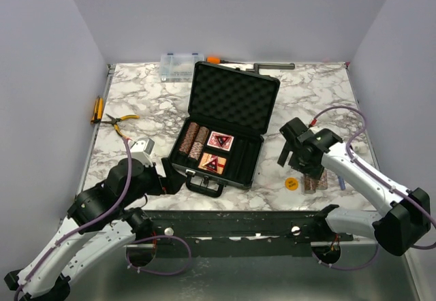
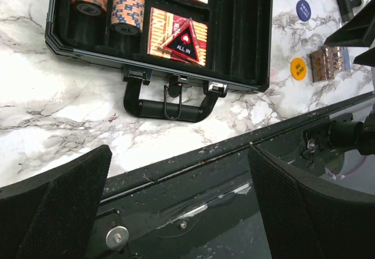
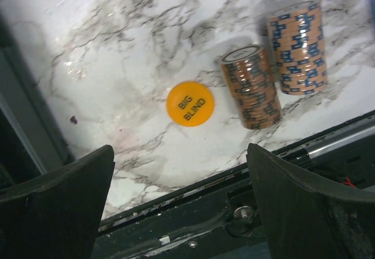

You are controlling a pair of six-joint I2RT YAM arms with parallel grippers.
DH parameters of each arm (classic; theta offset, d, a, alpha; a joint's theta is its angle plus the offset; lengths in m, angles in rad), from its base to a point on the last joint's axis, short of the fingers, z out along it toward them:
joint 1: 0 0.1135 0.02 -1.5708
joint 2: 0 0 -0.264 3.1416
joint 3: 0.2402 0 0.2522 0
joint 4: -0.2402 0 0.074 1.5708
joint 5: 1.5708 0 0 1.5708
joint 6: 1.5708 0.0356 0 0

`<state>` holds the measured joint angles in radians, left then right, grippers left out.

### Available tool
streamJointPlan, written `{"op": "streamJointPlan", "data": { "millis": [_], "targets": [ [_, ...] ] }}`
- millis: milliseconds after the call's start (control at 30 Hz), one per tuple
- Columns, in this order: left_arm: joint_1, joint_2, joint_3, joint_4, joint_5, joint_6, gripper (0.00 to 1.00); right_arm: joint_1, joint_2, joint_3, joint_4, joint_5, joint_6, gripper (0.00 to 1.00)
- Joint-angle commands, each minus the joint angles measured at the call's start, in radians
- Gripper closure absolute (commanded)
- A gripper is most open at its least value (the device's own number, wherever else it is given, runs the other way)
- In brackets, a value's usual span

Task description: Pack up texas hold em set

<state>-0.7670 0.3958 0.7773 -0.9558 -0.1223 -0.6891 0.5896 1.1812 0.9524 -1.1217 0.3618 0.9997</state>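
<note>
The black case stands open in the middle of the table, its foam-lined lid upright at the back and its handle towards the near edge. Two brown chip stacks lie on their sides in its left slots. Beside them sit two red card decks, the nearer one topped by a triangular "ALL IN" token. Right of the case, out on the table, lie an orange "BIG BLIND" disc, two loose chip stacks side by side, and a blue disc.

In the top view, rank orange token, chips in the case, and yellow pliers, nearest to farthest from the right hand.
1. orange token, just beside the right hand.
2. chips in the case, table centre.
3. yellow pliers, far left.
</note>
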Motion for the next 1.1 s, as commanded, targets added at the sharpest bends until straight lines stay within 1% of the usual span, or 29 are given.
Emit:
{"op": "streamJointPlan", "data": {
  "millis": [0, 133, 400, 733, 867, 1067],
  "targets": [
    [0.006, -0.039, -0.019, 0.021, -0.001, 0.000, 0.02, -0.082, 0.011, -0.027, 0.016, -0.009, -0.034, 0.04],
    [0.008, -0.079, -0.027, 0.029, -0.008, -0.013, 0.02, -0.156, 0.058, -0.059, 0.052, -0.018, -0.108, 0.04],
    [0.030, -0.108, -0.036, 0.046, 0.011, -0.003, 0.02, -0.190, 0.113, -0.060, 0.094, -0.030, -0.177, 0.04],
    [0.038, -0.084, -0.038, 0.048, 0.042, 0.008, 0.02, -0.190, 0.083, -0.084, 0.096, -0.030, -0.157, 0.04],
    [0.038, -0.087, -0.039, 0.048, 0.040, 0.010, 0.02, -0.191, 0.064, -0.073, 0.066, -0.029, -0.148, 0.04],
    [0.038, -0.091, -0.041, 0.048, 0.039, 0.013, 0.02, -0.189, 0.005, -0.105, 0.032, -0.020, -0.079, 0.03]
  ]
}}
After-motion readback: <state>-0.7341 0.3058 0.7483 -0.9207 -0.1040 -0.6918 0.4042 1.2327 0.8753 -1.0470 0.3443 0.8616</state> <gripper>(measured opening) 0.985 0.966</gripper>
